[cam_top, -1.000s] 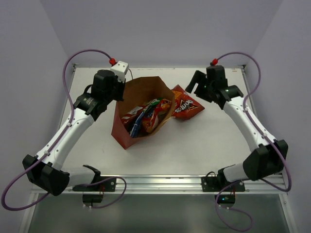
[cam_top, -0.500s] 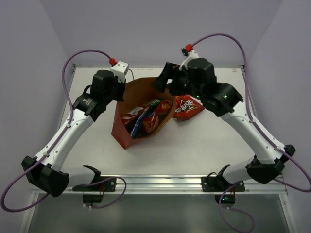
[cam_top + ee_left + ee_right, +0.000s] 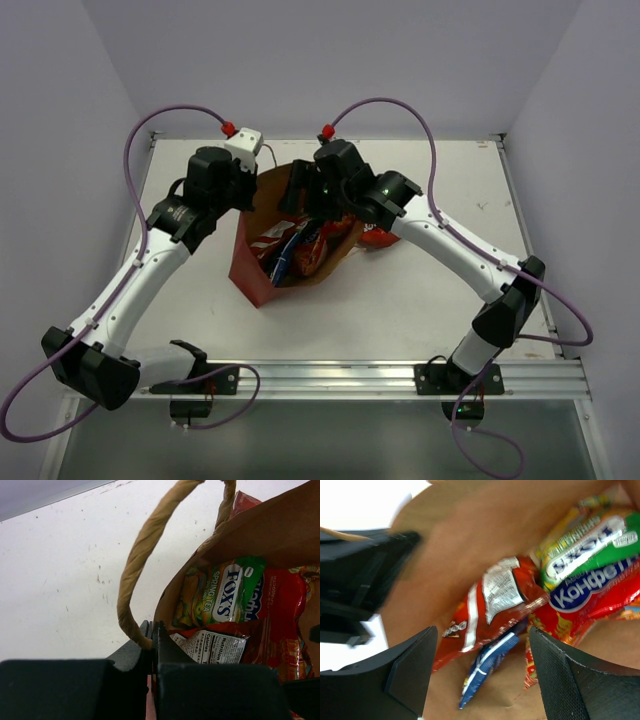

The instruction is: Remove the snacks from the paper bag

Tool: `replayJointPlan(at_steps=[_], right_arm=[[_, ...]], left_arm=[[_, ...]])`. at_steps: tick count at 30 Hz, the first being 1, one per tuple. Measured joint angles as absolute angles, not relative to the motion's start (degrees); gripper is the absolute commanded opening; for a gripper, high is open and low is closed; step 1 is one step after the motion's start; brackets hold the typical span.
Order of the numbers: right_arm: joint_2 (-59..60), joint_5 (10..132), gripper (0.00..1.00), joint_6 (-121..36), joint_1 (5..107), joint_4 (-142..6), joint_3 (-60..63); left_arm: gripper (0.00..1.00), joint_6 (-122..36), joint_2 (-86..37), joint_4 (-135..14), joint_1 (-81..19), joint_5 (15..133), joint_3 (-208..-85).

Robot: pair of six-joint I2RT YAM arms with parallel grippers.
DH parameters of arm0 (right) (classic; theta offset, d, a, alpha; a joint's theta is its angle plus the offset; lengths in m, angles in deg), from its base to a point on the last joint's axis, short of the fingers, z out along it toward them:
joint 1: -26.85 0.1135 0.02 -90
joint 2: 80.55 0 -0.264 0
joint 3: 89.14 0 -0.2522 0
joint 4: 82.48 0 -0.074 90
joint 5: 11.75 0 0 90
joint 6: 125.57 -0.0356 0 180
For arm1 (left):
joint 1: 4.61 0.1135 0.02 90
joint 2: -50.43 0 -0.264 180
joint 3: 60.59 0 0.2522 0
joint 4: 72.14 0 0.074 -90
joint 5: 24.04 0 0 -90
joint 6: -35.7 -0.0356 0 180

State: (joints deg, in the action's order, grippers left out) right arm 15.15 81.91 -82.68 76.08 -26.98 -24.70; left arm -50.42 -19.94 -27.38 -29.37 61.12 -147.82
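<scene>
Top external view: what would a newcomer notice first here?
The red-brown paper bag at the table's middle, its mouth crammed with bright snacks. The left gripper pinches its rim by the cord handle, while the open right gripper hangs over the mouth. One red chip bag lies outside, right of the bag.

The left arm [image 3: 150,270] and right arm [image 3: 450,250] are showing white link shells between chunky black joints. A purple cable [image 3: 127,155] is trailing along each, ending in a red plug [image 3: 230,127]. A green light [image 3: 385,191] is glowing on the right arm. The jaws are showing matte black.
</scene>
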Motion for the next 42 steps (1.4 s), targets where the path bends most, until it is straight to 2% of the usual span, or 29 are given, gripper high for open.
replayJointPlan(at_steps=[14,24,31,36,39,40,42], right_arm=[[18.2,80.0,0.75,-87.1,76.5,-27.7,-18.6],[22.7,80.3,0.67,-87.6,76.5,-30.2,-20.3],[24.3,80.9,0.5,-87.6,76.4,-31.2,-20.8],[25.8,81.3,0.43,-87.5,76.3,-31.8,-22.0],[26.1,81.2,0.28,-87.4,76.3,-32.4,-22.3],[26.1,81.1,0.17,-87.4,76.3,-32.4,-22.3],[26.2,80.6,0.07,-87.3,76.3,-32.4,-22.6]], left_arm=[[0.0,-50.4,-19.9,-27.4,-29.4,61.3,-147.7],[0.0,-50.4,-19.6,-27.4,-29.4,61.9,-147.7],[0.0,-50.4,-19.3,-27.4,-29.4,62.3,-147.6],[0.0,-50.4,-19.3,-27.4,-29.4,62.6,-147.5],[0.0,-50.4,-19.3,-27.4,-29.4,62.6,-147.4],[0.0,-50.4,-19.3,-27.4,-29.4,62.6,-147.4],[0.0,-50.4,-19.3,-27.4,-29.4,62.6,-147.4]])
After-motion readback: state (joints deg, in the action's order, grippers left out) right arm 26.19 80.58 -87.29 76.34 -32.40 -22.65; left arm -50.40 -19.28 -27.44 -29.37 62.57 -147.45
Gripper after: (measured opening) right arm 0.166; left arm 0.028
